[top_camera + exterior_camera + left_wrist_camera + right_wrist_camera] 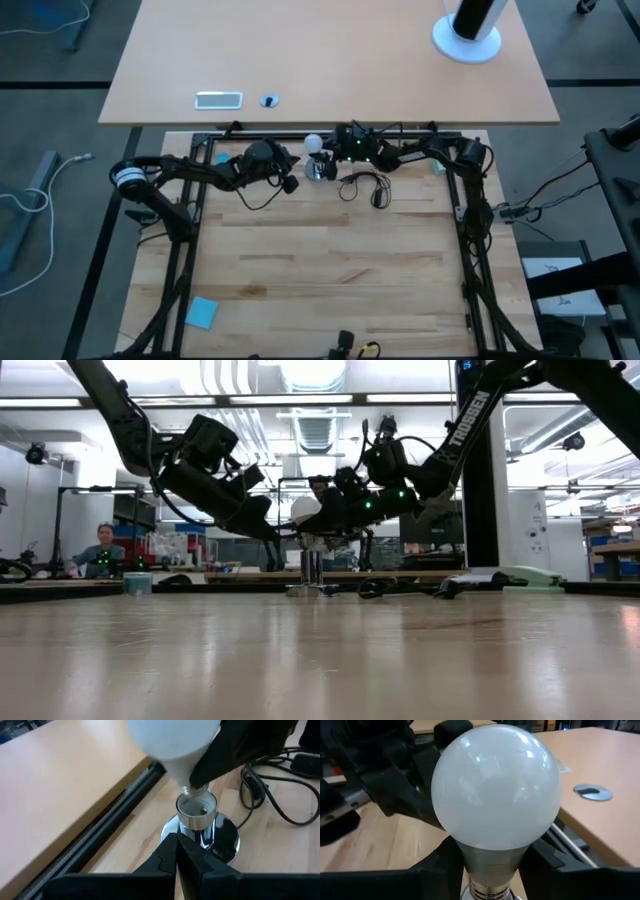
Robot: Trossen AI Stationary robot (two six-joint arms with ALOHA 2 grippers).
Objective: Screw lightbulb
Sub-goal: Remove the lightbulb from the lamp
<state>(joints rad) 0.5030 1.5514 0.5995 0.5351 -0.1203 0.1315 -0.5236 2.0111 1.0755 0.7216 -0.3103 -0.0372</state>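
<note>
Lightbulb: the white lightbulb (313,143) sat at upper centre of the high view, tilted, its screw base just above the mouth of the socket (196,814).
Socket: a silvery tube on a round shiny base, standing near the far edge of the wooden table (330,270).
Right gripper: the right gripper (490,870) had its fingers closed around the bulb's grey neck, holding it.
Left gripper: the left gripper (178,855) had its jaws pressed together, empty, just beside the socket's base.
Cord: a black cord (365,187) lay coiled right of the socket.
</note>
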